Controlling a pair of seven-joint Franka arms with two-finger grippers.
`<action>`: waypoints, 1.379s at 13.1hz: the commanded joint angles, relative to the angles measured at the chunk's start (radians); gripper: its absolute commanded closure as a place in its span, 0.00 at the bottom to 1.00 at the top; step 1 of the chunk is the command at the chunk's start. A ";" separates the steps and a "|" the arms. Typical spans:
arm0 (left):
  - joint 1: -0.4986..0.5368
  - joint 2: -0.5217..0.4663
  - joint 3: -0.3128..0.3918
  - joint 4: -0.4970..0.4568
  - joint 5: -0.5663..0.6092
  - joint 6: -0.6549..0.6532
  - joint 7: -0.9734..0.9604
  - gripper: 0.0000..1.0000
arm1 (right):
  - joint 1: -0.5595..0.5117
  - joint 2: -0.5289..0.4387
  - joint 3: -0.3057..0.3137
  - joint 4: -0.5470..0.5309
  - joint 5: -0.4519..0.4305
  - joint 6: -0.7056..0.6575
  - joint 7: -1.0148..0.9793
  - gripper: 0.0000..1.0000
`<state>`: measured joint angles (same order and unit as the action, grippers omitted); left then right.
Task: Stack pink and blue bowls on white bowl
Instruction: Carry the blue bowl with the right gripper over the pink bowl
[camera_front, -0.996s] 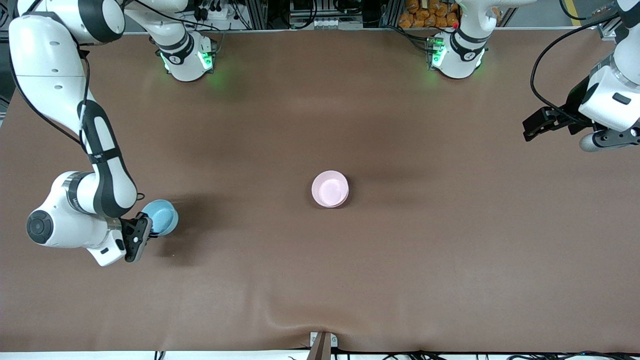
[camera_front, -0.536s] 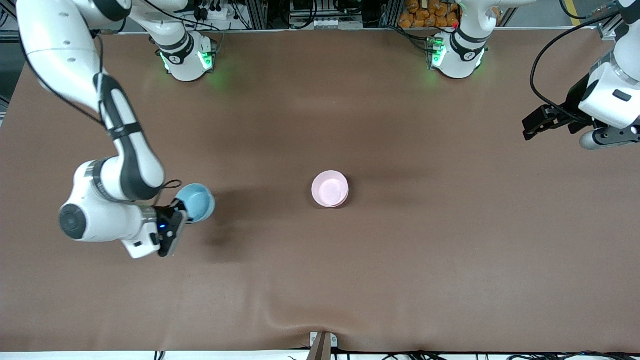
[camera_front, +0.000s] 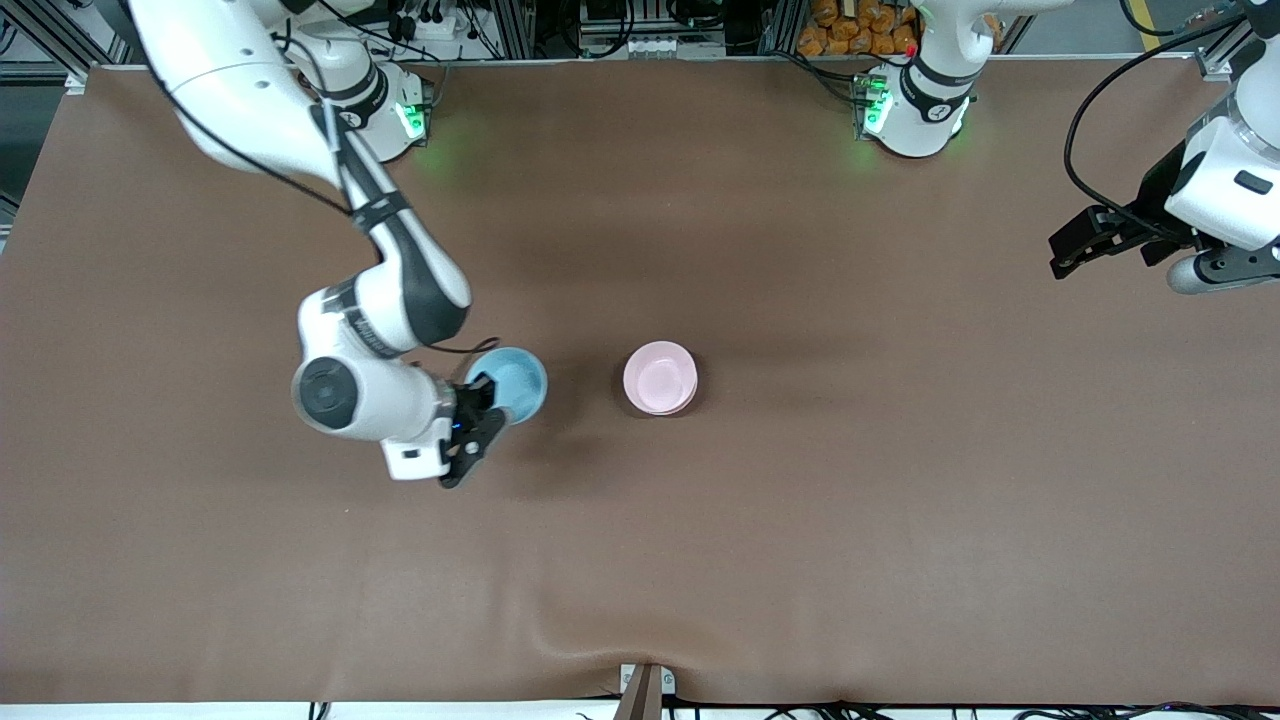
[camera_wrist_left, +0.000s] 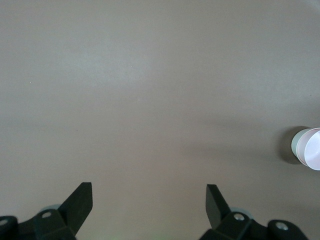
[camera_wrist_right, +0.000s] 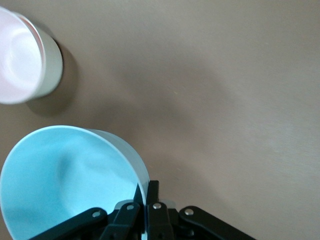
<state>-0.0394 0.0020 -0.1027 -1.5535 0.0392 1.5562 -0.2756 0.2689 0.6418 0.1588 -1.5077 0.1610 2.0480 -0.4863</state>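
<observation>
The pale pink bowl (camera_front: 658, 375) stands at the table's middle. It sits nested in the white bowl (camera_wrist_right: 52, 65), whose pale wall shows around it in the right wrist view and in the left wrist view (camera_wrist_left: 297, 145). My right gripper (camera_front: 487, 402) is shut on the rim of the light blue bowl (camera_front: 512, 385) and holds it above the table, beside the pink bowl on the right arm's side. In the right wrist view the fingers (camera_wrist_right: 152, 192) pinch the blue bowl's (camera_wrist_right: 65, 175) wall. My left gripper (camera_front: 1068, 255) is open and empty and waits over the left arm's end of the table.
The brown table mat (camera_front: 900, 500) has a raised wrinkle at its front edge (camera_front: 600, 640). A small metal bracket (camera_front: 645, 685) sits at that edge. The arm bases (camera_front: 375, 120) stand along the top edge of the front view.
My right arm has carried the blue bowl from the right arm's end of the table toward the middle, close to the pink bowl. The left arm has barely moved.
</observation>
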 joint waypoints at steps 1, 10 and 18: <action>0.007 -0.019 0.001 -0.007 -0.019 0.010 0.016 0.00 | 0.073 -0.008 -0.008 -0.016 0.011 0.056 0.191 1.00; 0.007 -0.017 0.003 -0.008 -0.018 0.036 0.016 0.00 | 0.228 0.041 -0.008 -0.016 0.068 0.241 0.742 1.00; 0.007 -0.016 -0.002 -0.008 -0.019 0.038 0.016 0.00 | 0.273 0.062 -0.008 -0.026 0.069 0.256 0.773 1.00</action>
<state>-0.0391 0.0020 -0.1016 -1.5530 0.0392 1.5864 -0.2756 0.5279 0.7067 0.1578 -1.5292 0.2127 2.2914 0.2705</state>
